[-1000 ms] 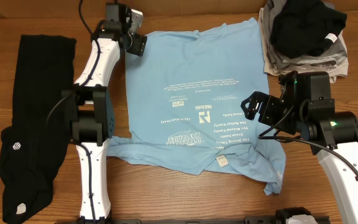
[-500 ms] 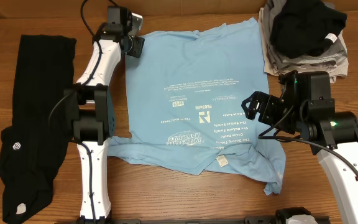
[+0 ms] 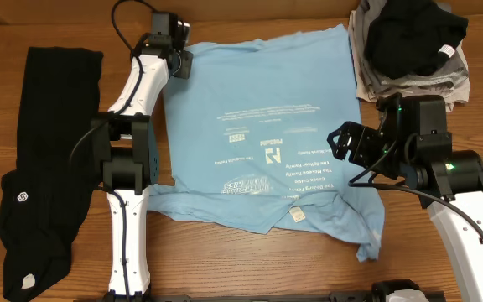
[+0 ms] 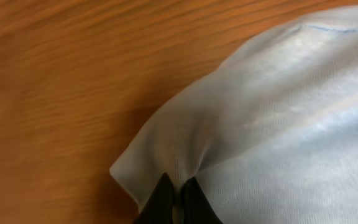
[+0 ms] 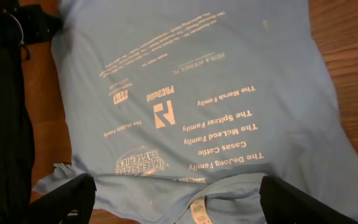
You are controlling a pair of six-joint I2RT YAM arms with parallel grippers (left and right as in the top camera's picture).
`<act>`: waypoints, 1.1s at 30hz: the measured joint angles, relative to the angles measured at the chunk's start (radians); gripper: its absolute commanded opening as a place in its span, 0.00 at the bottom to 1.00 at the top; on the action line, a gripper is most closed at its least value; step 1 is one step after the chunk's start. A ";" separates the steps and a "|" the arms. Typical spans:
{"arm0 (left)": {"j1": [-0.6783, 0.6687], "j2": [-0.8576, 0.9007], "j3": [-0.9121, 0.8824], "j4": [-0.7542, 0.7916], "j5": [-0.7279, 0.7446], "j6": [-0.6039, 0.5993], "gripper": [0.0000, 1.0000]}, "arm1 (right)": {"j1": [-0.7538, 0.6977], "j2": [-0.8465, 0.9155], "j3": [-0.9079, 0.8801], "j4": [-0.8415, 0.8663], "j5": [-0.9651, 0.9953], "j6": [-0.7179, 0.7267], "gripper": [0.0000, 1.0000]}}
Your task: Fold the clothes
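While a heaped pile (image 3: 409, 50) sits at the far right and a black garment (image 3: 44, 151) lies along the left, I see the shirt (image 3: 258, 109) spread flat between them. My left claw (image 4: 176, 200) is pinched onto its far-left corner. My right claw (image 3: 340, 145) hangs spread wide over its near-right part, holding nothing.

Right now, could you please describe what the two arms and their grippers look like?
Both arms have white shells with black joint housings. The left arm carries a thin black cable looping near its wrist. The right arm shows small green lights and also has a black cable. The left gripper and right gripper are black, with slim dark fingers.
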 measured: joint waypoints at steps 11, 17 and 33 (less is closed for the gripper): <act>0.242 -0.019 0.028 -0.298 -0.151 -0.159 0.04 | 0.000 0.091 0.000 0.029 0.000 0.005 0.84; 0.348 -0.027 0.034 -0.469 -0.182 -0.182 0.14 | 0.000 0.255 0.000 0.062 0.006 0.034 0.81; 0.350 0.057 0.345 -0.855 0.041 -0.192 0.72 | 0.001 0.499 -0.002 0.007 0.057 0.131 0.38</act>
